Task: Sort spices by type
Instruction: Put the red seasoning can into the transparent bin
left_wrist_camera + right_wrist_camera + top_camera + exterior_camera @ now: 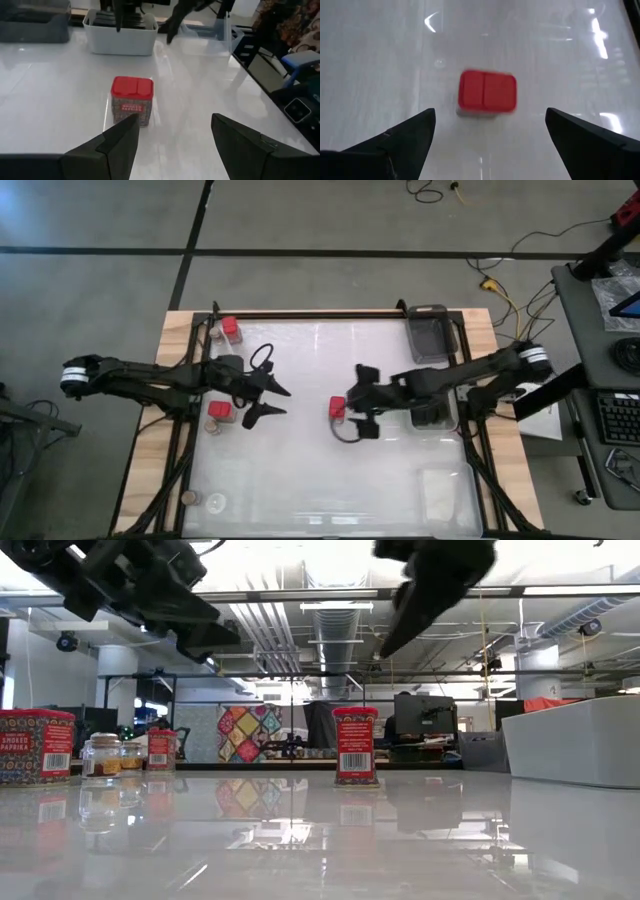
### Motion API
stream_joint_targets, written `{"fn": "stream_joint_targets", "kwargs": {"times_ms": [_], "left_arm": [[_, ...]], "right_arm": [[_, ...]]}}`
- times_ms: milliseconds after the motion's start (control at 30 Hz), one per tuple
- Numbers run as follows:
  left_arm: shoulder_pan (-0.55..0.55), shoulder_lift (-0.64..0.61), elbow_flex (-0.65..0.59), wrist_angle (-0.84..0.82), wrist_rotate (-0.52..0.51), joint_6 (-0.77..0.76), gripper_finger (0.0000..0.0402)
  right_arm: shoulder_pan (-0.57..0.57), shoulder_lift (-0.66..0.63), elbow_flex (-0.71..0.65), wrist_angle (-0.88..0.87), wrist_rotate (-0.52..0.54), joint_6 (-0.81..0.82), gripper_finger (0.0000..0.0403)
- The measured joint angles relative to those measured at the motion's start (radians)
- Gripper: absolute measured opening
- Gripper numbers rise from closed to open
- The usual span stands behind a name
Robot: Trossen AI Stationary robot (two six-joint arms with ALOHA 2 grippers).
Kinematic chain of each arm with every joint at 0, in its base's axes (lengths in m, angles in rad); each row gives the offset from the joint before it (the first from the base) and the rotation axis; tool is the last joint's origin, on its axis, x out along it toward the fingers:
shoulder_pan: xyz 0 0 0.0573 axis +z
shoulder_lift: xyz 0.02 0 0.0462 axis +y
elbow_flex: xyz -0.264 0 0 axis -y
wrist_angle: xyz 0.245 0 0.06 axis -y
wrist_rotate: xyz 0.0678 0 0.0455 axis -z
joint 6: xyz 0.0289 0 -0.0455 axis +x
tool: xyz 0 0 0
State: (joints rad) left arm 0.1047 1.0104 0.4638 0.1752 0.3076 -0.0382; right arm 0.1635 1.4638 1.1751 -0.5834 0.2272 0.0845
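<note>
Seen from overhead, a white glossy table fills the middle of the frame, with a dark robot arm reaching in from each side.

The right gripper sits just right of centre, above a red-lidded spice tin that stands alone on the table. Its jaws are spread wide, one fingertip above and one below the tin in the frame, and they do not touch it. In the right wrist view, the tin shows its red two-part lid from above, centred in the gap between the two dark fingers. In the low view, this tin stands upright at the centre of the frame, with the gripper hanging above it, clear of the lid.

The left gripper is left of centre, jaws parted and holding nothing. It points across the table toward the same tin, which appears in the left wrist view beyond the fingers.

More spices stand along the left side of the overhead frame: a red tin at upper left, another red tin at middle left beside the left arm, and small round jars at lower left.

A dark bin sits at upper right, and a second bin lies partly under the right arm.
</note>
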Motion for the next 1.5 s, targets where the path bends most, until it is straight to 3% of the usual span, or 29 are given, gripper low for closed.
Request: {"fn": "stream_joint_targets", "kwargs": {"times_ms": [233,467,1133,1500], "left_arm": [[-0.015,-0.08,-0.112,0.019,-0.001,-0.009,0.0232],[-0.024,-0.124,-0.153,0.026,-0.001,-0.012,0.0232],[-0.024,-0.046,-0.153,0.025,-0.011,-0.031,0.0232],[-0.027,-0.168,-0.181,0.028,-0.01,0.021,0.0232]], "right_arm": [[-0.02,0.164,0.104,-0.003,0.0,-0.007,0.0369],[-0.052,0.239,0.148,0.001,0.0,0.008,0.0369],[-0.146,0.261,0.145,0.02,-0.209,0.046,0.0369],[-0.149,0.261,0.127,0.016,-0.236,0.027,0.0369]]}}
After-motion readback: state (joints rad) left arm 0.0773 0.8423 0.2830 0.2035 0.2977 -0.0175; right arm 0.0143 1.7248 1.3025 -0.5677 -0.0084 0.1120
